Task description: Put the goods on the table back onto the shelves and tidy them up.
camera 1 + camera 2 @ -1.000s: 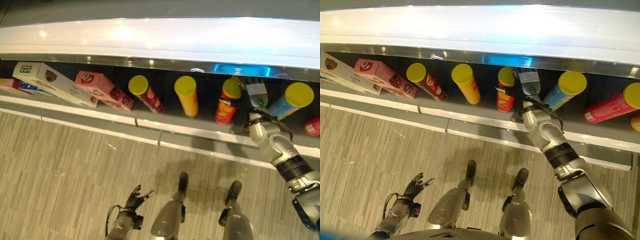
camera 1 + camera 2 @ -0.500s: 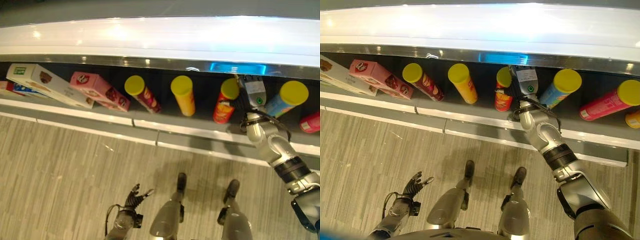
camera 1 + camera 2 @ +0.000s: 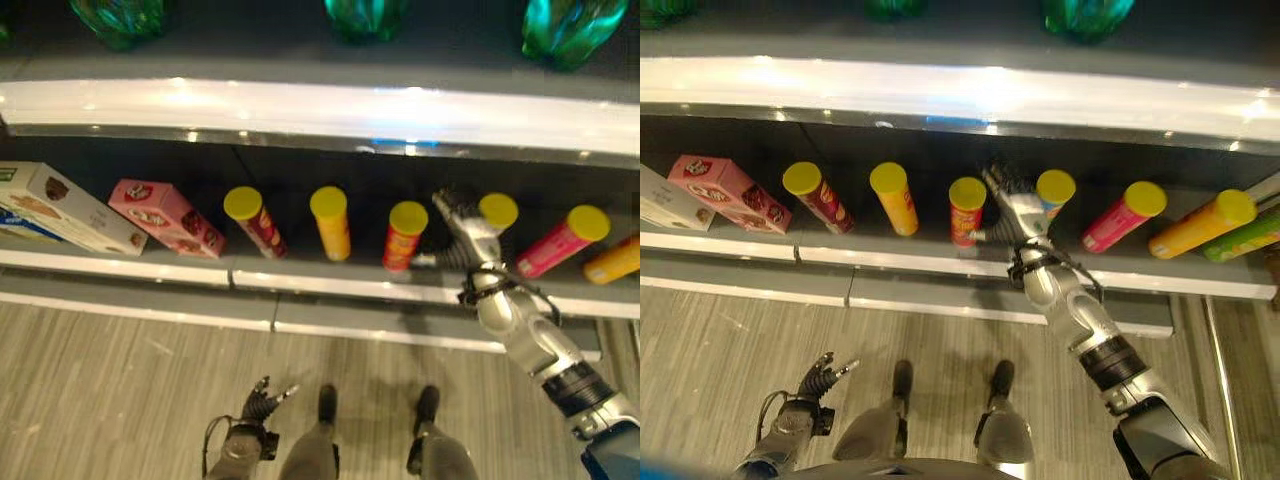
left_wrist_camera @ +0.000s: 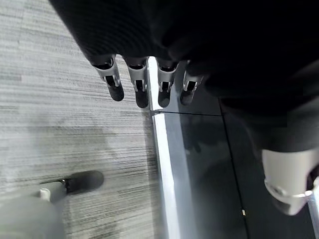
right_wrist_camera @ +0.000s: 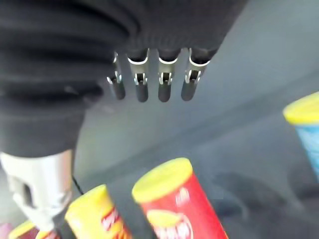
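- No text, number or sign can be read
- Red can (image 5: pixel 175 209) and pink box (image 3: pixel 165 216) carry printed logos, lettering too blurred to make out

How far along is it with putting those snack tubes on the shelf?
The red can stands on the shelf in the row of cans. The right hand, open and empty, sits beside it. The left hand hangs low. The pink box stands upright.
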